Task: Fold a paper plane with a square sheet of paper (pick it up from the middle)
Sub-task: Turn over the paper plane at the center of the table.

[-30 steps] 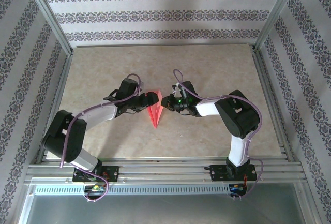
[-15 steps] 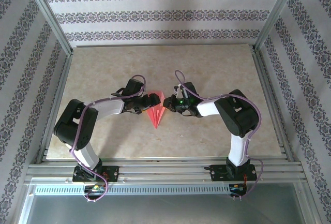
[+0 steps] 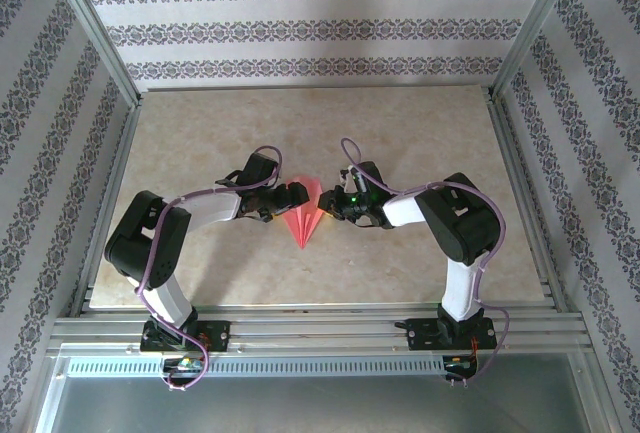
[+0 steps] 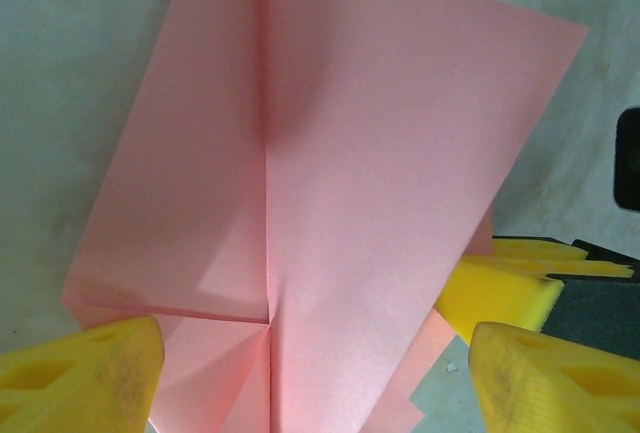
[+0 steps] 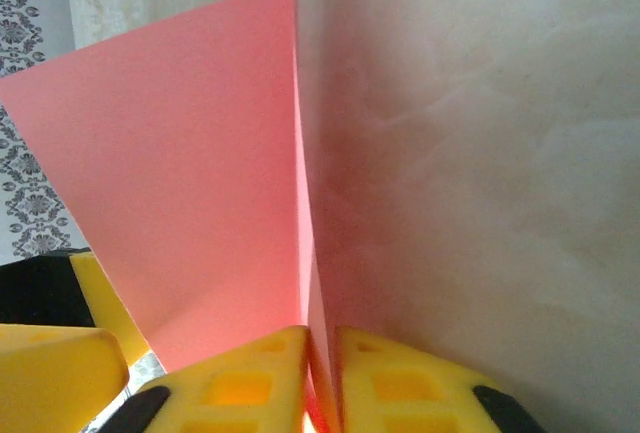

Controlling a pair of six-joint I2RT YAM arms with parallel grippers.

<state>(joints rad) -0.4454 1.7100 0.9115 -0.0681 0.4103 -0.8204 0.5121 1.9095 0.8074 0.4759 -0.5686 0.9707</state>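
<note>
Nearest the arm bases, the paper plane [image 3: 305, 221] lies on the bench [image 3: 420, 133], its nose pointing toward them and its wide tail pointing away. Just beyond the nose, the 2 pincers meet over the body.

The right pincer [image 5: 318, 358] is pinched almost fully together on the paper's right edge. A thin pink ridge is caught between its yellow pads [image 5: 250, 383], and 1 wing stands up beside them. The left pincer [image 3: 291, 195] is spread wide and grips nothing. In its wrist view its foam fingertips [image 4: 85, 373] sit on either side of the flat wing, but I cannot tell whether they touch it.

Risks, as I judge them:
- The hold is on 1 narrow strip, so a sideways pull could tear it or drag the whole dart across the smooth bench.
- If the right pads part before the left ones press down, the fold may spring open and the crease go soft.
- The 2 pincers are very close together, so a closing move by the left could knock the right's fingers or crumple the wing.
</note>
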